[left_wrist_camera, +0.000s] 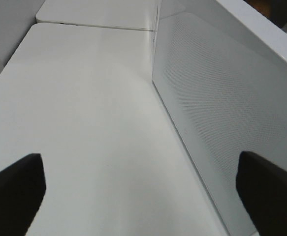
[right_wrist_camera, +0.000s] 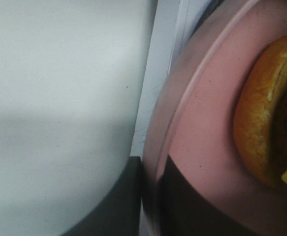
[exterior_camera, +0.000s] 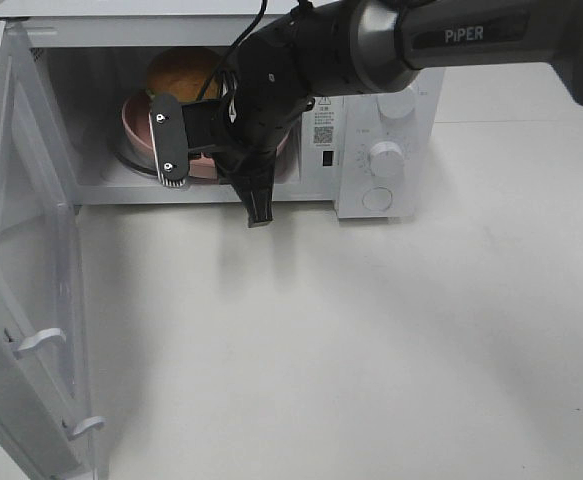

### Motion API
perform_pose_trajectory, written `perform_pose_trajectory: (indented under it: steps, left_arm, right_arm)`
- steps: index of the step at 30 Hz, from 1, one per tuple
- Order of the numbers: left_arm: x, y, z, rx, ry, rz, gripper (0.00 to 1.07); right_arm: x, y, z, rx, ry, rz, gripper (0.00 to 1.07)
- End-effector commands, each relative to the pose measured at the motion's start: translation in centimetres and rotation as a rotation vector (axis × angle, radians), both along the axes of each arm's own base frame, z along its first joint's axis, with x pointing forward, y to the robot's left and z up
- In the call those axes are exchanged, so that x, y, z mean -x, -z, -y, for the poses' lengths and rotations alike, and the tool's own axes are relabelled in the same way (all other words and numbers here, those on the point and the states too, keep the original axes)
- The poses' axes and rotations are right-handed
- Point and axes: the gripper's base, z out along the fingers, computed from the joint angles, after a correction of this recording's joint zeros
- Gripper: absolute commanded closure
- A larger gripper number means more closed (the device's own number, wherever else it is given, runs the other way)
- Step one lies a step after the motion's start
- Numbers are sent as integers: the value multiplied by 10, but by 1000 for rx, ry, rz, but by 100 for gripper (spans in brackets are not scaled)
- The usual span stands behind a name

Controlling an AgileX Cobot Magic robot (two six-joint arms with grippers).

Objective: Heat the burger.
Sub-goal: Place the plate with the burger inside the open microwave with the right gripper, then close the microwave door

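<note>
Wide-open microwave door (exterior_camera: 21, 300), pink plate (right_wrist_camera: 207, 123) inside.
My right gripper (right_wrist_camera: 150, 196) pinches the plate's rim to seat the burger (exterior_camera: 183, 70) in the microwave (exterior_camera: 381, 160); my left gripper (left_wrist_camera: 143, 196) hangs spread beside the door, clear.

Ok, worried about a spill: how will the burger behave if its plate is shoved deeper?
The burger sits loose on the smooth pink plate, so a jerk would probably slide it. Its stacked layers look soft and could shift.
</note>
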Motion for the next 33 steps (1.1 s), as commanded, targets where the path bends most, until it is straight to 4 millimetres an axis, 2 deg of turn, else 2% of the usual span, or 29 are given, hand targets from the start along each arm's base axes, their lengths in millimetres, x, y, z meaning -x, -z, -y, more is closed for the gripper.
perform_pose_trajectory:
  steps: [1, 17, 22, 24, 25, 26, 27, 28, 33]
  left_arm:
    - [2, 0, 0, 4, -4, 25, 9]
    - [2, 0, 0, 4, -4, 25, 9]
    - [2, 0, 0, 4, -4, 25, 9]
    - [2, 0, 0, 4, -4, 25, 9]
    - [2, 0, 0, 4, -4, 25, 9]
    - [2, 0, 0, 4, -4, 25, 9]
    - [2, 0, 0, 4, -4, 25, 9]
    - [2, 0, 0, 4, -4, 25, 9]
    - [2, 0, 0, 4, -4, 25, 9]
  right_arm:
    - [-9, -15, -4, -41, -7, 78, 106]
    - [-13, -11, -15, -40, -47, 130, 103]
    - [-13, -12, -17, -68, -35, 122, 92]
    - [-13, -11, -16, -64, -29, 114, 83]
    - [-13, -11, -16, -64, -29, 114, 83]
    - [-13, -11, -16, -71, -20, 105, 77]
    - [-13, -11, -16, -71, -20, 105, 77]
    - [-12, -11, -17, -90, -7, 86, 71]
    - [-9, -11, -17, -108, 14, 51, 62]
